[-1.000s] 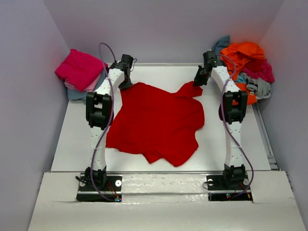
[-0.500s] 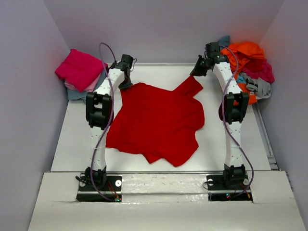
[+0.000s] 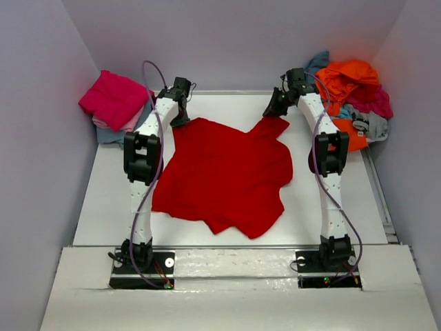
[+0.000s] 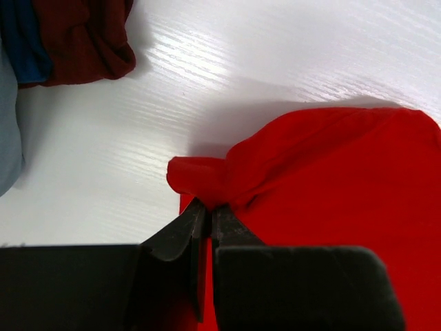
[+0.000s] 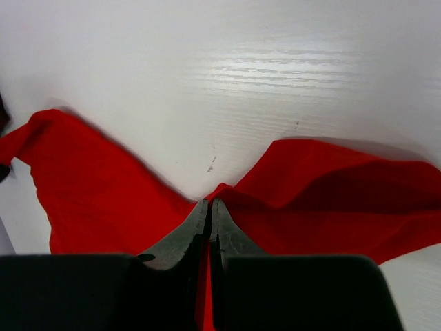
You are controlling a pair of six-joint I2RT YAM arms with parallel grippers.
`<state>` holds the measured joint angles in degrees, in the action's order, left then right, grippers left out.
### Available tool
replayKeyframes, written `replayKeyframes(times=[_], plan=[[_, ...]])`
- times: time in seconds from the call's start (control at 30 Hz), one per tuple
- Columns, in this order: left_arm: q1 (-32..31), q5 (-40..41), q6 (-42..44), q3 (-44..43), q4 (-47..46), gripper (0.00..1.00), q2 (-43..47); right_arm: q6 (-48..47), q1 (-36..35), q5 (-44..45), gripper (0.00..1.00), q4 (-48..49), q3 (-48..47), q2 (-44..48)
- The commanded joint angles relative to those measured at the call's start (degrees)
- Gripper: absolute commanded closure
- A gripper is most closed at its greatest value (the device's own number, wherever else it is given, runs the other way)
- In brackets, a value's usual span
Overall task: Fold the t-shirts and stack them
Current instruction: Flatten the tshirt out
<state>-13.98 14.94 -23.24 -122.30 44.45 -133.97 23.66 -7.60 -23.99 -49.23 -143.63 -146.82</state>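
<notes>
A bright red t-shirt lies rumpled and spread over the middle of the white table. My left gripper is shut on the shirt's far-left corner, and in the left wrist view a bunched red fold sits pinched at the tips of this gripper. My right gripper is shut on the shirt's far-right flap. In the right wrist view the red cloth peaks up between the closed tips of that gripper.
A folded stack stands at the far left, with a magenta shirt on top, pale pink under it and grey-blue lowest. A loose heap at the far right holds orange, teal, grey and magenta cloth. Maroon cloth lies near the left gripper.
My right gripper has closed on the red shirt's far-right flap and drawn it leftward. The left arm has not moved.
</notes>
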Motion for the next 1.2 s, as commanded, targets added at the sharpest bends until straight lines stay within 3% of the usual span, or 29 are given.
replayKeyframes(times=[0.0, 0.2, 0.27, 0.3, 0.43, 0.5, 1.0, 1.17], plan=[[0.3, -0.1, 0.3, -2.5, 0.8, 0.94, 0.0, -2.0, -0.7, -1.1, 0.92, 1.2, -1.6, -0.7], [0.3, -0.3, 0.4, -2.5, 0.9, 0.94, 0.2, -1.3, -1.2, 0.0, 0.90, 3.0, -2.9, -1.1], [0.3, -0.4, 0.3, -2.4, 0.9, 0.94, 0.3, -1.3, -1.2, 0.7, 0.81, 4.0, -2.5, -0.7], [0.3, -0.4, 0.4, -2.3, 0.8, 0.94, 0.5, -1.4, -1.7, 1.7, 0.69, 4.4, -2.2, -0.1], [0.3, -0.4, 0.3, -1.6, 0.6, 0.94, 0.9, -1.5, -1.7, 3.2, 0.43, 5.5, -1.4, 1.3], [0.3, -0.4, 0.4, -1.3, 0.4, 0.94, 1.3, -1.8, -1.7, 4.5, 0.38, 5.7, -0.9, 1.9], [0.3, -0.6, 0.2, 0.7, -0.3, 0.94, 2.6, -0.5, -1.7, 15.9, 0.37, 7.1, 11.3, 15.3], [0.3, -0.7, 0.1, 0.9, -0.5, 0.94, 2.8, 0.9, -1.7, 19.5, 0.37, 2.5, 11.6, 16.0]])
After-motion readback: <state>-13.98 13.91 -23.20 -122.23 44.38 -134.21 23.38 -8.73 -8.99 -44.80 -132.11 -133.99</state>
